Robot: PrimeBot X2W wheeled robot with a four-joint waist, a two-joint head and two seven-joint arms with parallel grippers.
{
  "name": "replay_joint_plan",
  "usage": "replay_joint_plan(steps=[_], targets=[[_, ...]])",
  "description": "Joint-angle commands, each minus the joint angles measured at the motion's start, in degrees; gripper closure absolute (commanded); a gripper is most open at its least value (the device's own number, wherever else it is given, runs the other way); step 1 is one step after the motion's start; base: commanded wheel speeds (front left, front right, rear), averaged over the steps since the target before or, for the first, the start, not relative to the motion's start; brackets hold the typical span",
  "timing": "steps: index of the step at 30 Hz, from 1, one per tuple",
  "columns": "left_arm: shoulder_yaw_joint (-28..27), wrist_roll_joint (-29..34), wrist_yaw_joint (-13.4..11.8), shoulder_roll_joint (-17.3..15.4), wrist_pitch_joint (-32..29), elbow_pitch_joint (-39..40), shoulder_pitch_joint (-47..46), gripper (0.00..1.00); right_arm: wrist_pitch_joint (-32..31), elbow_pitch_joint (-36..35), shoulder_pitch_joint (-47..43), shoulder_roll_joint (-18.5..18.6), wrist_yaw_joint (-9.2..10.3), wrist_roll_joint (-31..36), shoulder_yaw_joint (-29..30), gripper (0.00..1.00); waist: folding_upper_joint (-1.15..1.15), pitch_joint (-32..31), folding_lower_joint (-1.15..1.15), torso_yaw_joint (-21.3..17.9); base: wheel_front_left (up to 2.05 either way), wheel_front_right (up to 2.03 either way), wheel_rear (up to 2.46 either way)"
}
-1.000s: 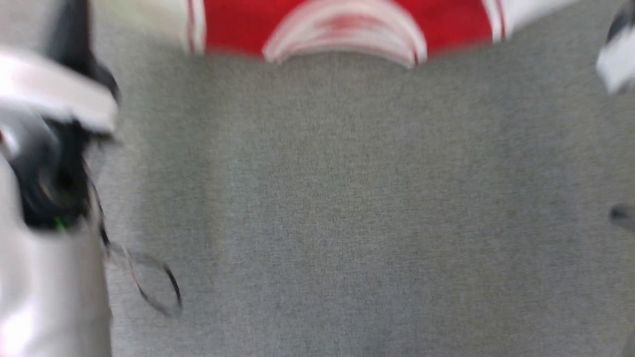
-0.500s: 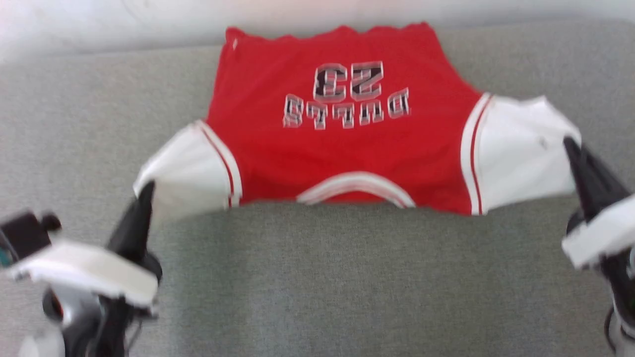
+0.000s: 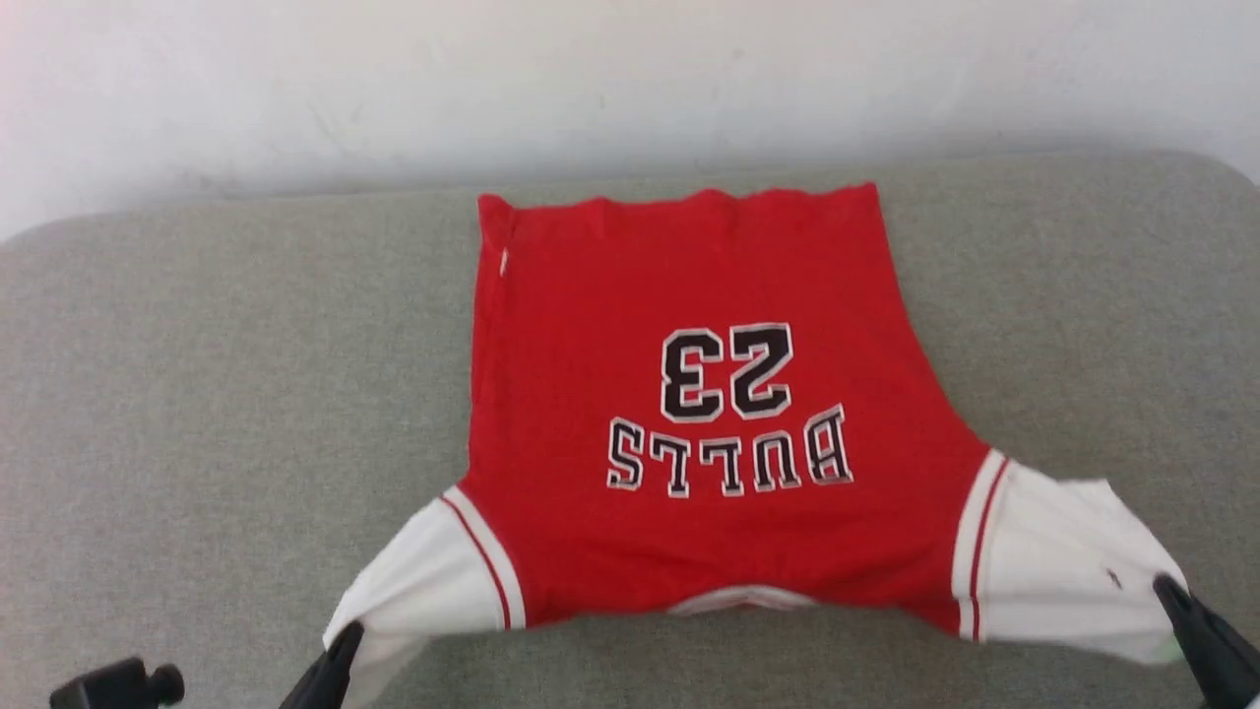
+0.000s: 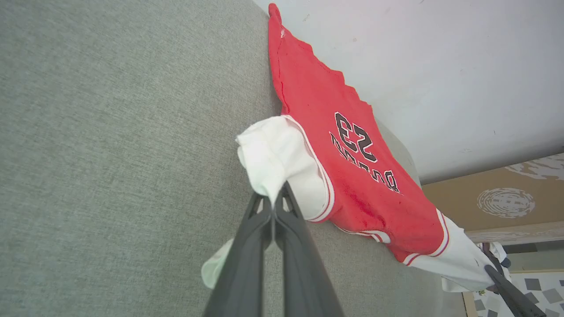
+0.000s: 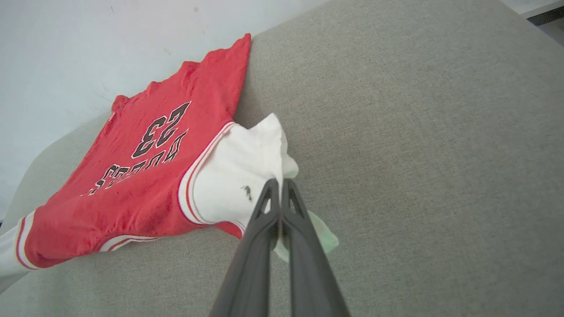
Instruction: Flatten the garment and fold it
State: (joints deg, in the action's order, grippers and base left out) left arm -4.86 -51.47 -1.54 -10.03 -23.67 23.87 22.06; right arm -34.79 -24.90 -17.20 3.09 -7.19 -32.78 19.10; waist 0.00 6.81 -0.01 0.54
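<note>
Left end effector (image 3: 346, 640) is peeking in at the bottom of the head view, its tip meeting a white sleeve of the garment (image 3: 709, 394), and the right end effector (image 3: 1176, 606) is doing the same at the other sleeve. So little of either is showing that the grip is probably on cloth, but this view is not settling it. That garment is lying lettering-up on the grey tabletop (image 3: 197, 394), hem toward the far wall (image 3: 630, 89), collar toward the robot.

Over to the left wrist view: the left end effector (image 4: 276, 193) is clenching the bunched sleeve edge between closed fingers, cloth spilling out either side.

Right wrist view now: the right end effector (image 5: 278, 185) is gripping its sleeve tip the same way.

So the red body is looking spread and mostly smooth, while both sleeves are sitting crumpled and the near edge seems to be hanging slightly lifted. Flattening is getting close, I reckon; folding is not yet begun.
</note>
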Motion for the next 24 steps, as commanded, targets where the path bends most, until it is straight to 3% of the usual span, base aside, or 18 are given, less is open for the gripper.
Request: replay_joint_plan(steps=[1,12,21,24], targets=[[-0.45,-0.73,0.38,0.13,0.12,0.69,1.82,1.00,-0.33,-0.46,-1.93,-0.18,-0.30,-1.36,0.77,1.00,0.00,-1.58,0.01,-0.31,0.00,0.00,0.00],[-0.80,-1.22,0.16,0.52,0.32,2.18,4.89,1.00,-0.44,0.55,-6.53,-0.20,-0.30,-2.26,0.90,1.00,0.00,-3.03,0.01,-1.22,0.00,0.00,0.00],[3.65,2.44,1.17,1.85,2.60,-2.64,-1.96,1.00,4.34,12.77,-2.62,-0.21,-0.30,13.73,-5.43,1.00,0.00,-1.52,0.01,-1.01,0.00,0.00,0.00],[5.36,3.58,1.85,2.16,3.13,-4.35,-4.09,1.00,7.46,19.34,-0.67,-0.21,-0.30,14.08,-6.97,1.00,0.00,-0.67,0.01,-0.44,0.00,0.00,0.00]])
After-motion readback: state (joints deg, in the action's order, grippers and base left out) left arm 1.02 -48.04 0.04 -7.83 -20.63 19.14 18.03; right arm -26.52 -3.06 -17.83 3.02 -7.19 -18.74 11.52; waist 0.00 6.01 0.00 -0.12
